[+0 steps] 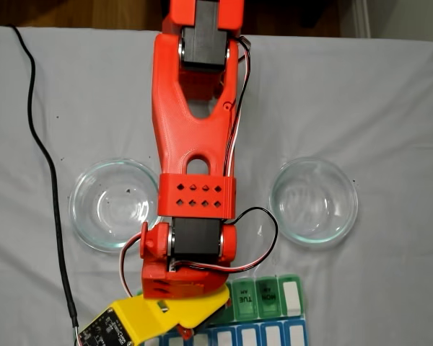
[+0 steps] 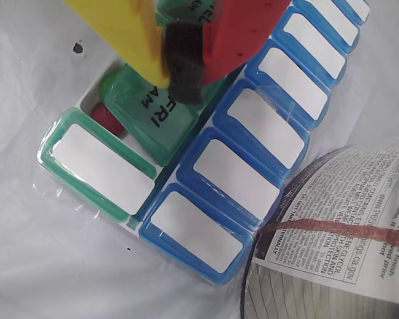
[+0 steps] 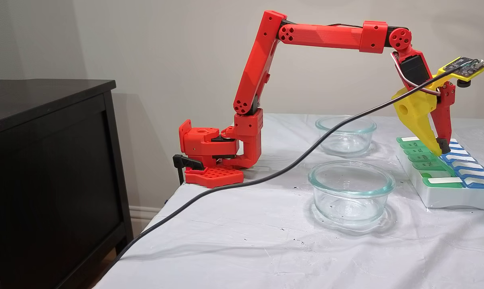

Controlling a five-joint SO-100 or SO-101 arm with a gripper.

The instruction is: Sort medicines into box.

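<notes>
Over the box (image 3: 442,196) I see my gripper (image 2: 186,63) closed, tips at the FRI lid (image 2: 161,114).

My fingers (image 3: 440,147) stand low over the box (image 3: 446,196), its green lids directly beneath. Two glass dishes (image 3: 352,190) occupy the desk (image 3: 246,241) beside it. A black cable (image 3: 266,176) crosses the approach.

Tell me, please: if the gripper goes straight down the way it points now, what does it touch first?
Probably the green FRI lid of the box: the gripper points down onto it. Whether they touch already, I cannot tell.
</notes>
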